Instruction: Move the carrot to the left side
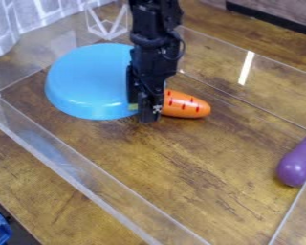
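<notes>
Wooden worktop (207, 144) walled in clear panels. Carrot (185, 105) near the middle, touching the blue plate's (79, 81) right rim. Gripper (148, 110) down at its leafy end; jaws' state unreadable. Best carried low toward the left edge, skirting the plate.

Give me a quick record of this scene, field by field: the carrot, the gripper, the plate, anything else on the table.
carrot: lying on its side on the wooden table, beside the plate's right edge
gripper: down at the carrot's left end, tip near the table; open or shut cannot be told
plate: blue, left of the carrot, nothing visible on it
eggplant: purple, at the right edge of the view, far from the carrot
table: wood, ringed by clear walls
</notes>
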